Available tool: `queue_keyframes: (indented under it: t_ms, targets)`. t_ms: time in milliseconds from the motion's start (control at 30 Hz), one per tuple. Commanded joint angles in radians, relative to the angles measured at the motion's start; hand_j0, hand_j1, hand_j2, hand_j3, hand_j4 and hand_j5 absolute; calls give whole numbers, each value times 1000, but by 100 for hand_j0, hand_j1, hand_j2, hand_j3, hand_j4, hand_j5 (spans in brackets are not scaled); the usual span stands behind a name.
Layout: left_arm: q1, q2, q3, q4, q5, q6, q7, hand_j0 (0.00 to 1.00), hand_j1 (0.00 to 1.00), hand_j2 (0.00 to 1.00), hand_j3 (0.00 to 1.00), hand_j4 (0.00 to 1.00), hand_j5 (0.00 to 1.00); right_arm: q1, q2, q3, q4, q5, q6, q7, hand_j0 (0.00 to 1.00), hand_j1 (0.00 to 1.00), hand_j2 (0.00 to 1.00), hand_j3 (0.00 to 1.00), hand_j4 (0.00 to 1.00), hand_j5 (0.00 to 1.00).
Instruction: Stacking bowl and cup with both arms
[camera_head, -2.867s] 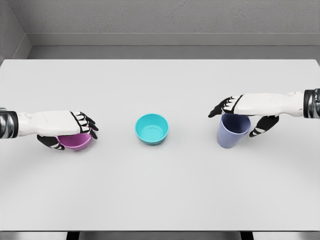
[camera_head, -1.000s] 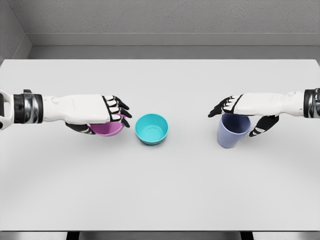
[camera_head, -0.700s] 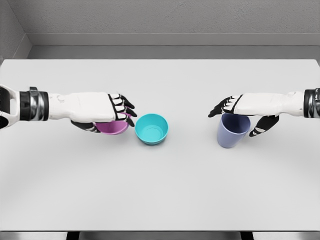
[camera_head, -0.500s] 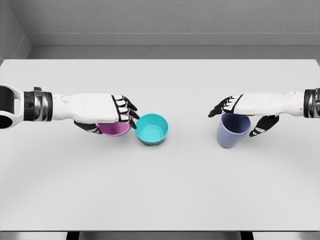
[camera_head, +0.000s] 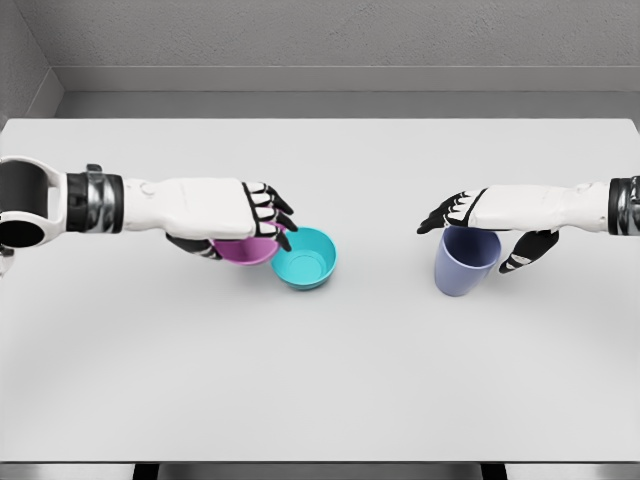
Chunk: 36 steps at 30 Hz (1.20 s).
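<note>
I count two bowls: pink bowl (camera_head: 246, 251), teal bowl (camera_head: 305, 259). One cup (camera_head: 464, 262), lavender. So three vessels total on one table (camera_head: 320, 380). Two hands in my view: left hand (camera_head: 235, 213), right hand (camera_head: 478, 213), one per arm, two arms. Each hand has one vessel: left curled over pink bowl, right over cup. One bowl, teal, not held. One wall behind table.
</note>
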<state>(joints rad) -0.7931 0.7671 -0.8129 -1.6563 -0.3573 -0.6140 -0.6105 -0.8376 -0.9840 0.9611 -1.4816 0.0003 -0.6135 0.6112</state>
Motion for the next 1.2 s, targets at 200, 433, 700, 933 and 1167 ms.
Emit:
queue_keyframes:
  t_ms: [200,433,700,933,1167]
  targets:
    - [-8,-31,-9,9,-11,3,0,74,74,74,74,74,74,0,1,-1,0,-6,3,0,100,100,100,100,100,100]
    - [-43,-74,-51,66,-12,3,0,74,74,74,74,74,74,0,-1,-1,0,-6,3,0,100,100,100,100,100,100]
    - [-51,-141,-54,102,-28,3,0,74,74,74,74,74,74,0,-1,-1,-2,-6,3,0,100,100,100,100,100,100]
    - [-74,-157,-95,124,-28,3,0,74,74,74,74,74,74,0,-1,-1,-2,-5,3,0,100,100,100,100,100,100]
    - [-74,-184,-95,158,-22,3,0,74,74,74,74,74,74,0,-1,-1,-2,-5,3,0,100,100,100,100,100,100]
